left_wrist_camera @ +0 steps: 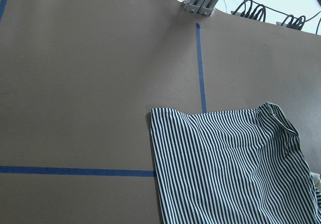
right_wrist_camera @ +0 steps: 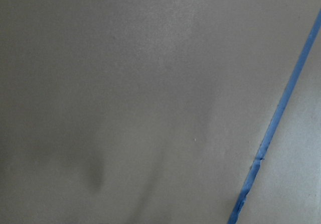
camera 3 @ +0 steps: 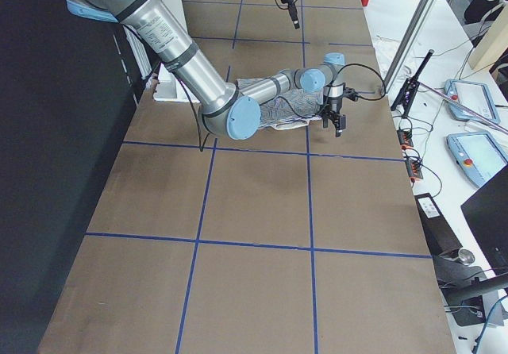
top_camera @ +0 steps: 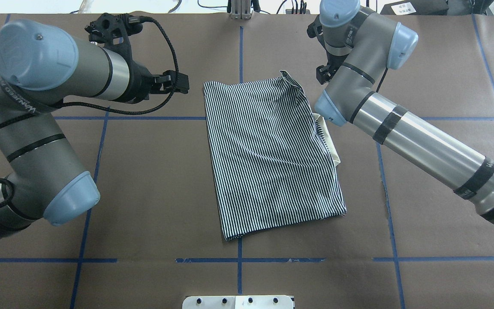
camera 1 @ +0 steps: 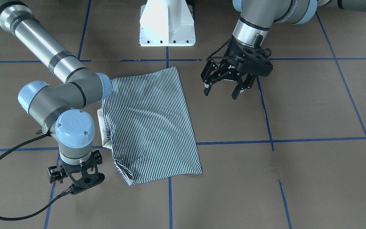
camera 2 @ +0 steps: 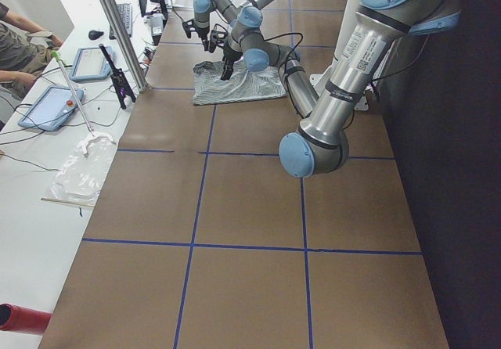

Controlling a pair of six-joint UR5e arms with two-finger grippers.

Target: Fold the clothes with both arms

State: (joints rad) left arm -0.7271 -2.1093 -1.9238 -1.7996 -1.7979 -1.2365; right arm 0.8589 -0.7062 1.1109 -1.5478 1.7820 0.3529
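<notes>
The clothes are one navy-and-white striped shirt (camera 1: 151,124) (top_camera: 272,154), folded into a flat rectangle at the middle of the table. Its cream collar (camera 1: 102,127) (top_camera: 332,143) peeks out on the side toward my right arm. My left gripper (camera 1: 222,90) hovers open and empty above the table, beside a shirt corner far from the robot base; its wrist view shows a shirt corner (left_wrist_camera: 235,163). My right gripper (camera 1: 79,181) points down at a tilt beside the shirt's opposite far corner. In the exterior right view the right gripper (camera 3: 332,125) has its fingers apart and holds nothing.
The white pedestal base (camera 1: 167,25) stands at the table's robot side. Blue tape lines (camera 1: 233,142) cross the brown tabletop. A side desk with tablets (camera 2: 51,106) and a seated person's arm (camera 2: 16,36) lies beyond the table's far edge.
</notes>
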